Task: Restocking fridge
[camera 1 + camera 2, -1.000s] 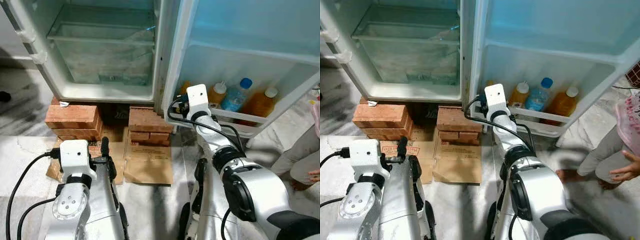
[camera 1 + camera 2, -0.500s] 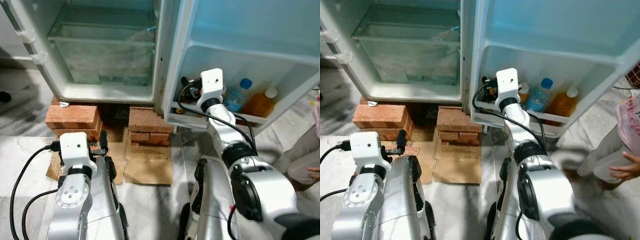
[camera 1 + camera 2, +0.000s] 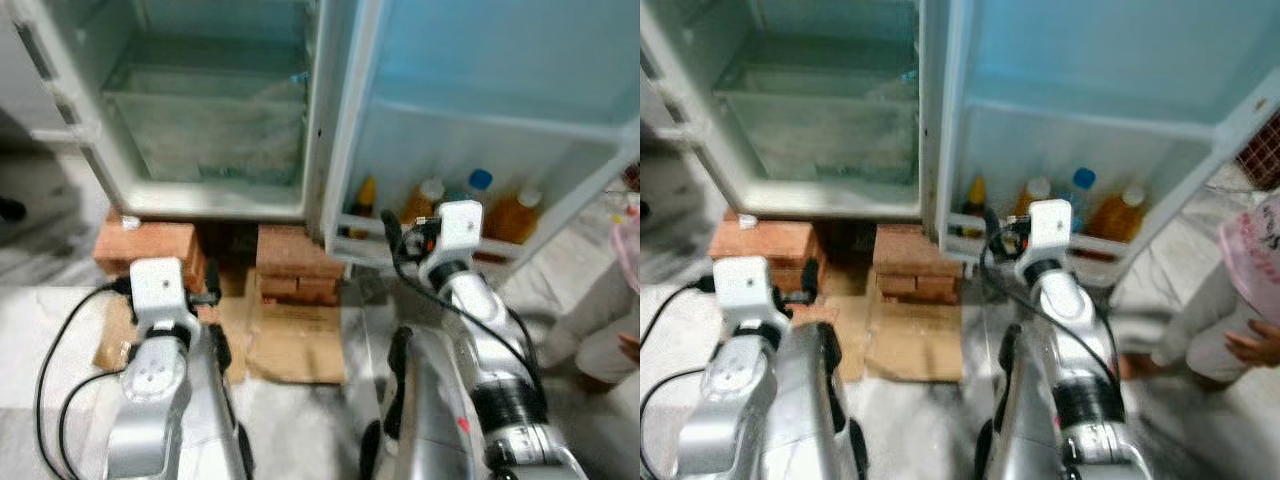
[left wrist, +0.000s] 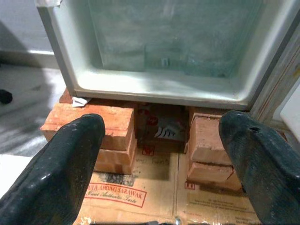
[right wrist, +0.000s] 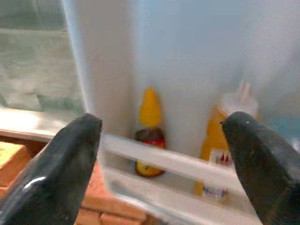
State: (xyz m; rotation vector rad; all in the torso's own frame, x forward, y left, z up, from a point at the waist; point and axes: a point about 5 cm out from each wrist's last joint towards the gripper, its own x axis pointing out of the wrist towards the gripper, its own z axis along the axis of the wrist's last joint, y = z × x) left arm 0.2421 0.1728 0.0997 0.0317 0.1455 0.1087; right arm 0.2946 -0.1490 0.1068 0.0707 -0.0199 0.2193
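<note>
Risk sits at the door shelf (image 3: pixel 440 240): right gripper (image 5: pixel 159 154), fingers spread and empty, hovers just before the small yellow-capped bottle (image 5: pixel 150 133) standing there, and a careless push could topple it.

A home kitchen: an open fridge (image 3: pixel 210 130) propped on bricks (image 4: pixel 105 133) and flattened cardboard (image 3: pixel 295 335) over a pale marble floor (image 3: pixel 40 310), its door shelf (image 3: pixel 1090 245) stocked with sauce and drink bottles (image 3: pixel 1120 212), a person (image 3: pixel 1240 310) standing alongside
</note>
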